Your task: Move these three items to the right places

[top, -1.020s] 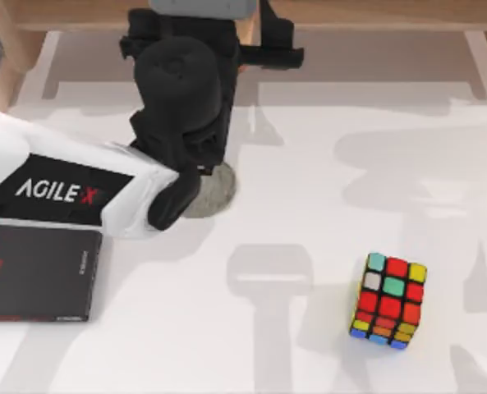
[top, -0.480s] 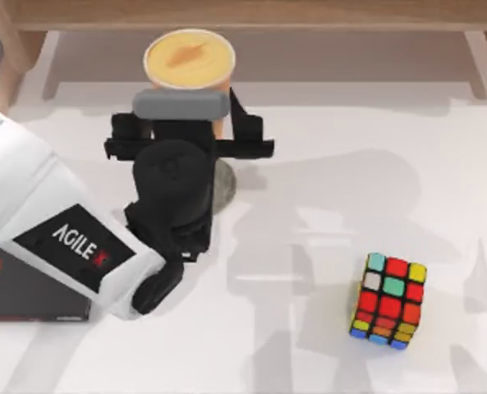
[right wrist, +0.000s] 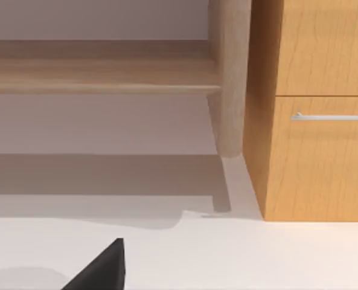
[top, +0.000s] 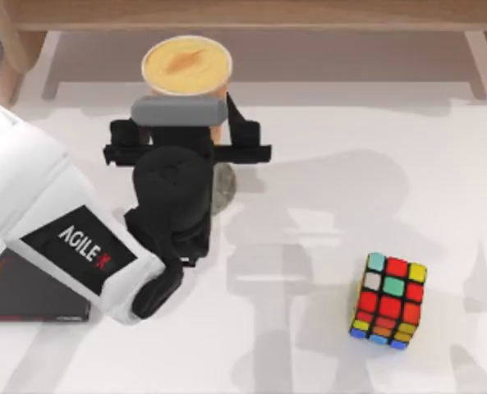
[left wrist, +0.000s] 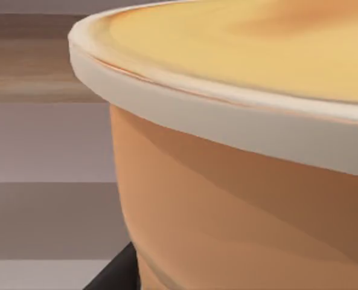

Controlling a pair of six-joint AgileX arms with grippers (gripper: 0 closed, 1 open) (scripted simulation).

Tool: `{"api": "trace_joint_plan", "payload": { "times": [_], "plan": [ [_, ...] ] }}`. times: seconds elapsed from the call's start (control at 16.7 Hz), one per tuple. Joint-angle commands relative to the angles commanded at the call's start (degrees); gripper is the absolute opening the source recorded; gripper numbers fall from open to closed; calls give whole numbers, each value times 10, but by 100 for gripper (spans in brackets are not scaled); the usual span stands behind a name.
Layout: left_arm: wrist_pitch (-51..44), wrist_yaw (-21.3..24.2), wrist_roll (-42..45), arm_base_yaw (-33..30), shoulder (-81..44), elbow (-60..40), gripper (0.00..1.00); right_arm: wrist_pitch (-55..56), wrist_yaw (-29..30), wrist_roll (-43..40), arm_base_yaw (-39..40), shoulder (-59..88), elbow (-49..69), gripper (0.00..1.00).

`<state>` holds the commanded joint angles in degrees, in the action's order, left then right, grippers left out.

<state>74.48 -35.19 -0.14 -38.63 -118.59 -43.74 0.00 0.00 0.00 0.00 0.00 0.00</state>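
Note:
The tall orange cup (top: 186, 66) with its pale orange top is held upright at the back left, not yet on the grey coaster (top: 224, 185), which peeks out beside my left gripper (top: 187, 123). That gripper is closed, its fingers holding the cup's lower body. In the left wrist view the cup (left wrist: 239, 181) is very close. The Rubik's cube (top: 388, 300) lies at the front right, far from both arms. A corner of the flat black book (top: 25, 295) shows at the front left under my left arm. My right gripper (right wrist: 100, 272) is parked off to the side.
A low wooden shelf (top: 325, 16) runs along the table's back edge. The right wrist view faces a wooden cabinet (right wrist: 317, 151) with a metal handle and a round wooden leg (right wrist: 230, 78). Open white tabletop (top: 309, 189) lies between the cup and the cube.
My left arm has drawn back toward the table's front, bringing the cup along with it. Over the last half second it barely moved. The cube has stayed put.

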Motion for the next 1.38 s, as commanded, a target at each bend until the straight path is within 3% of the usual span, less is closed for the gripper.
{"api": "trace_joint_plan", "payload": {
  "times": [0.6,1.38],
  "plan": [
    [55,0,-2,1,-58,3,0,0,0,0,0,0,0,100],
    [55,0,-2,1,-58,3,98,0,0,0,0,0,0,100]
  ]
}}
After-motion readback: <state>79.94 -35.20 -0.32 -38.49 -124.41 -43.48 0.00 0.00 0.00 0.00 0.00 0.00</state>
